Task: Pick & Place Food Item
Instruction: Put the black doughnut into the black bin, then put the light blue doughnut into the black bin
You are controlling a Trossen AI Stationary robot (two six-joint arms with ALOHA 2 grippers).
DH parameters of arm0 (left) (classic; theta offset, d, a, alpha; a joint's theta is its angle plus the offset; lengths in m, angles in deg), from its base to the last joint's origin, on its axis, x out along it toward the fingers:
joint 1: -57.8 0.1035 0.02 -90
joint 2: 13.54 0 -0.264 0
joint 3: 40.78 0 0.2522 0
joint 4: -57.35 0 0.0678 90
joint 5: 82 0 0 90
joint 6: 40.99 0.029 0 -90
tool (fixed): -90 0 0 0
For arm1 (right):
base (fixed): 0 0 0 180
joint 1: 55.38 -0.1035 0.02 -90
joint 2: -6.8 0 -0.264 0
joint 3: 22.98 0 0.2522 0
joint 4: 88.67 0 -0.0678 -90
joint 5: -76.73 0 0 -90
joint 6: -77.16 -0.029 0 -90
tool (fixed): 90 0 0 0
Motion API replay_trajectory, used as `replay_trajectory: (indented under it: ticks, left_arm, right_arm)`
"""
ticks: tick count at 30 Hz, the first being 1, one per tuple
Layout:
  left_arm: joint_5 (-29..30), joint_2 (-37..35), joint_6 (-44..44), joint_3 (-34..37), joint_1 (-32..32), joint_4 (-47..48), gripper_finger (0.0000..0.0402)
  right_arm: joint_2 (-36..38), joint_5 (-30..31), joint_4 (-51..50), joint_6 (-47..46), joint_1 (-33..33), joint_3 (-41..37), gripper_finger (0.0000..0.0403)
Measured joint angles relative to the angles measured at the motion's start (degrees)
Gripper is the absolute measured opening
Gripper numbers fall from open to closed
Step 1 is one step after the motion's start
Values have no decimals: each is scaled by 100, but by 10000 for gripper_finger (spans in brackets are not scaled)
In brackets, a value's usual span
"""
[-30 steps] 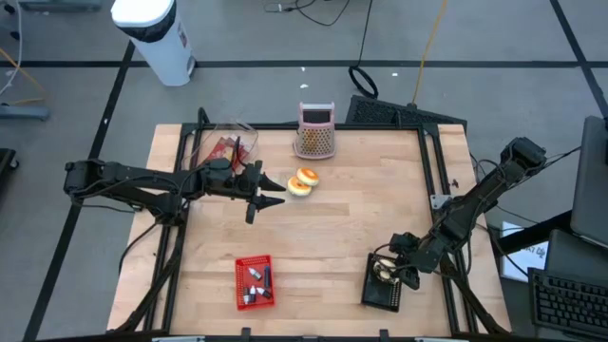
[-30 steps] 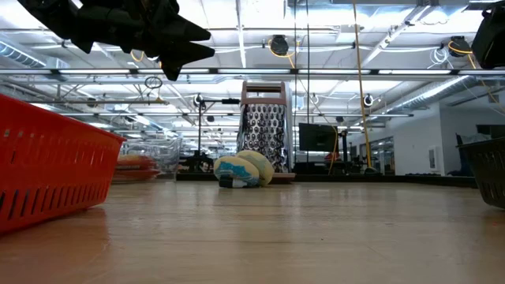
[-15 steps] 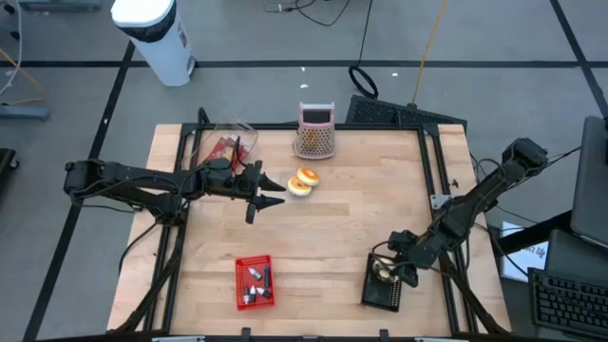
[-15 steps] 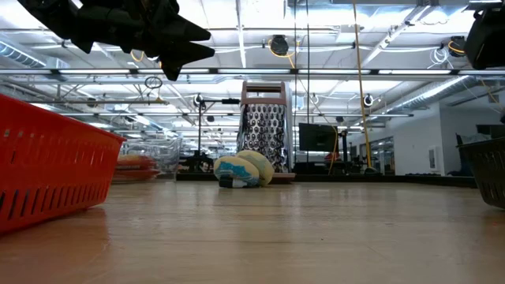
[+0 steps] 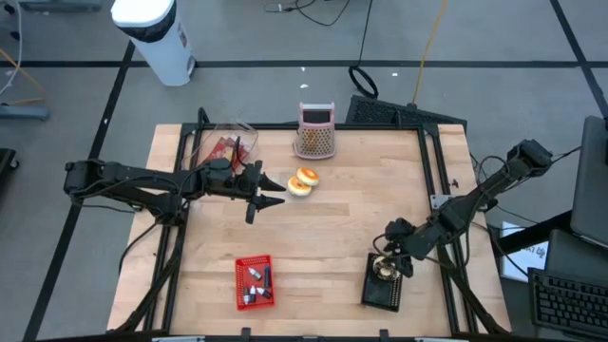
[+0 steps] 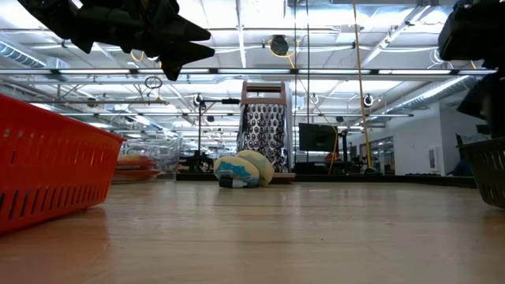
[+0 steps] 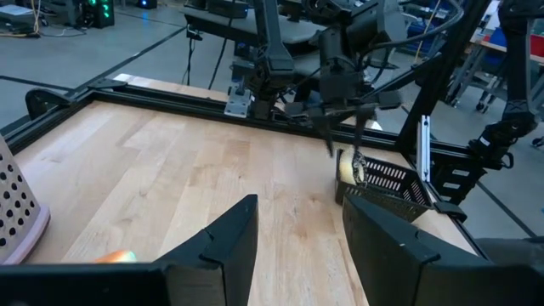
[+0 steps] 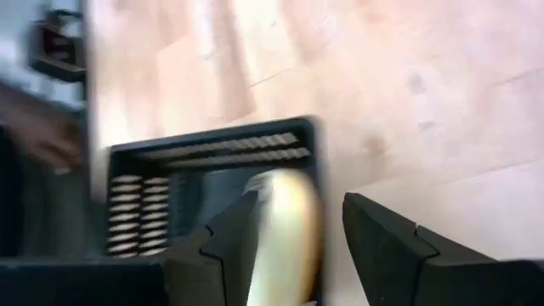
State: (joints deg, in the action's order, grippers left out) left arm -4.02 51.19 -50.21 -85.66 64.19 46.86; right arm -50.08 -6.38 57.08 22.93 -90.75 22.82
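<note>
Bun (image 8: 285,234) sits in black basket (image 8: 136,208), beneath open right tool (image 8: 293,255).

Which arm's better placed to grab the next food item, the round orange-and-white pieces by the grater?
Probably left. The open left gripper hovers beside the round orange-and-white food pieces; the open right gripper is across the table above the black slotted basket.

a grater (image 5: 315,131) is standing at the far edge of the counter (image 5: 332,228), with two buns (image 5: 303,180) lying just near of it. a clear container (image 5: 224,144) is sitting at the far left. a small basket (image 5: 254,282) is resting at the near edge, left of centre, and a bin (image 5: 383,284) holding a bun is sitting near right.
</note>
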Motion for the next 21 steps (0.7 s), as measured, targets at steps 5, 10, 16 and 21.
replay_trajectory:
  ticks: [5,10,16,21]
  left_arm:
    - [0,0,-1,0,0,0,175]
    - [1,0,0,0,0,1,175]
    - [0,0,0,0,0,1,175]
    - [-1,0,-1,0,0,1,175]
  right_arm:
    - [-2,378,-285,119,264,0,160]
    - [-2,562,265,554,502,0,160]
    - [-2,1967,1499,2607,901,0,160]
    - [-161,3077,2675,4217,1617,0,160]
